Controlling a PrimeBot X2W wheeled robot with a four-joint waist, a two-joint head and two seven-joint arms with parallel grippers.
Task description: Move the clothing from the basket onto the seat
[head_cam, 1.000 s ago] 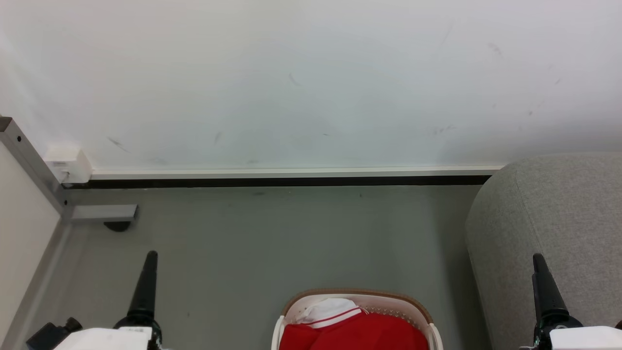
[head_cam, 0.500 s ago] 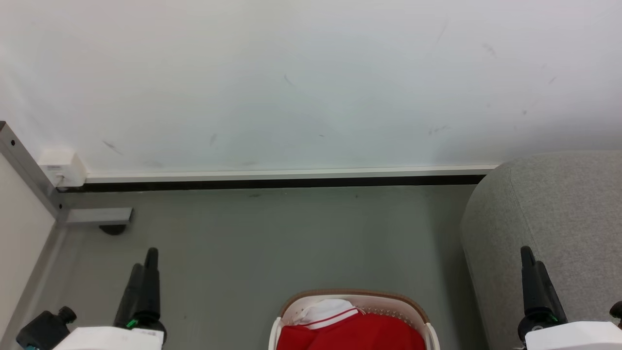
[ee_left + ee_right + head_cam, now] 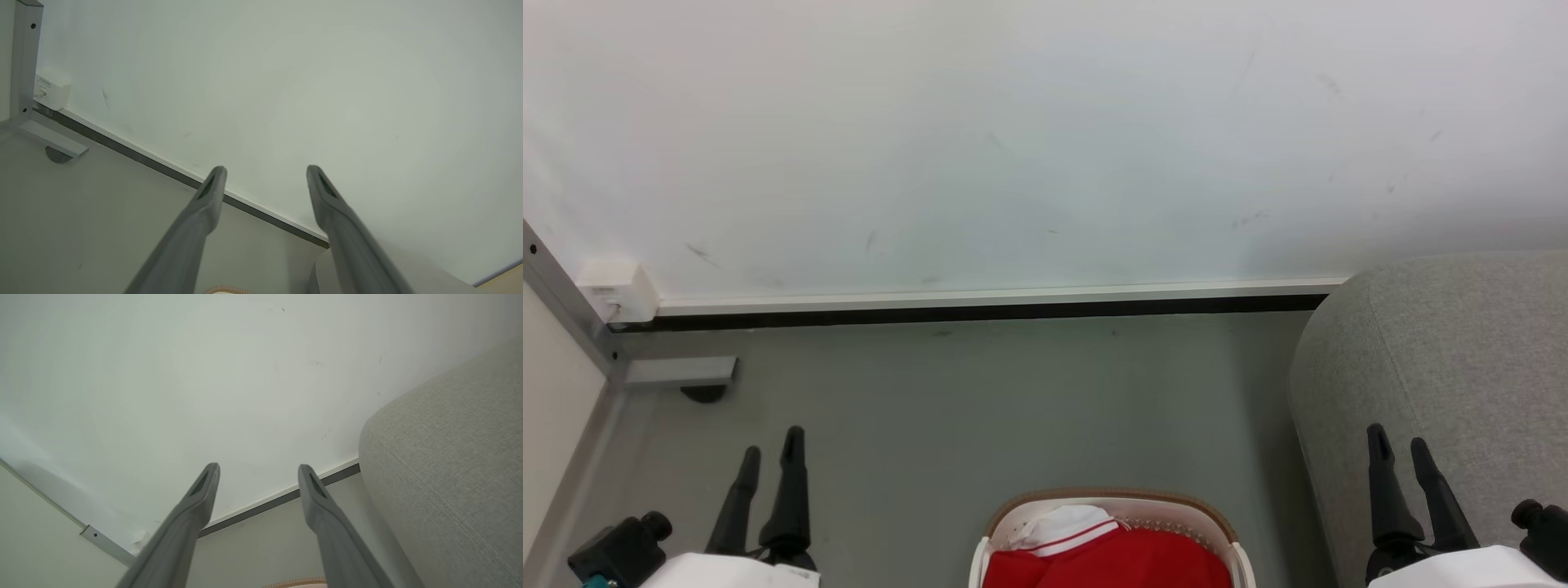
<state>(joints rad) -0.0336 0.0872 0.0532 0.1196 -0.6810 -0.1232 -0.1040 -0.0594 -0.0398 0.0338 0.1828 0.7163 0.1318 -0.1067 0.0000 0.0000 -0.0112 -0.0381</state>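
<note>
Both wrists have turned over the last second: the left gripper (image 3: 773, 441) and right gripper (image 3: 1397, 436) now each show two fingers, spread wide and empty, either side of the basket (image 3: 1111, 496). Nothing is grasped yet. The clothing (image 3: 1111, 563) lies in the basket, whose near half is cut off. The seat (image 3: 1462, 351) stands to the basket's right.

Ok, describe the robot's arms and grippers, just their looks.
The left gripper and right gripper each have two long, tapering black fingers. Behind them sit white wrist housings, each with a black knob-like part on its outer side. Close up, the fingers look grey, with a dark slot near each tip.
</note>
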